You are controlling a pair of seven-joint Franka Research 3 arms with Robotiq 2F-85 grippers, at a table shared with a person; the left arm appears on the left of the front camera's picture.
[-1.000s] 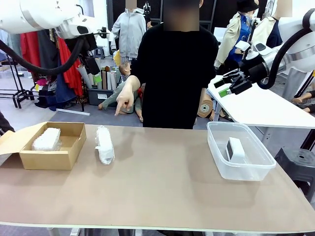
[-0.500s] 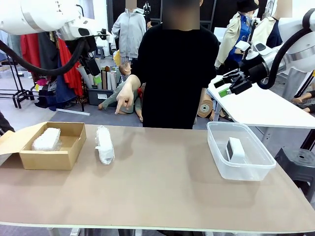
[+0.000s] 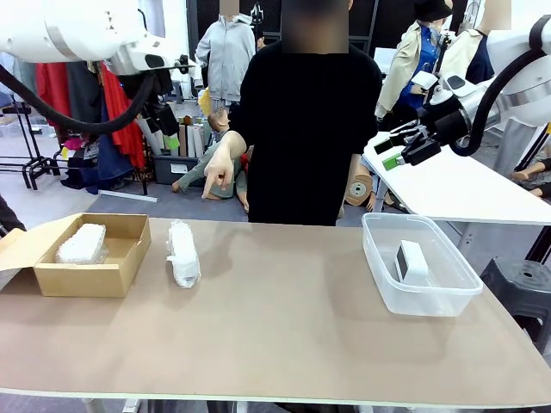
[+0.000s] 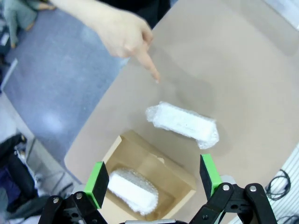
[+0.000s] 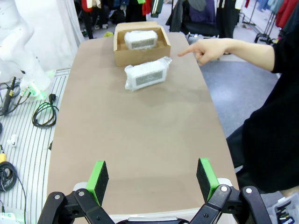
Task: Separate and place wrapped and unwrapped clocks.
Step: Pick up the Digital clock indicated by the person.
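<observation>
1. Left pincer (image 4: 153,177) and right pincer (image 5: 152,179) hang wide, empty.
2. Slim wrapped roll (image 3: 182,252) lies on tabletop (image 3: 293,327) beside cardboard box (image 3: 86,280); bare clock (image 3: 411,261) sits in tub (image 3: 430,301).
3. Soft wrap may slip from the pads; pointing hand (image 3: 219,172) is near and could be struck.

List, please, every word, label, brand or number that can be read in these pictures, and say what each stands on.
No legible text anywhere.
Brown cardboard box: plain, no print seen.
Fat white bubble-wrap bundle in it and slimmer white bubble-wrap roll on the tan table: no labels visible.
Small white rounded clock in the clear plastic tub: any markings too small to read.
</observation>
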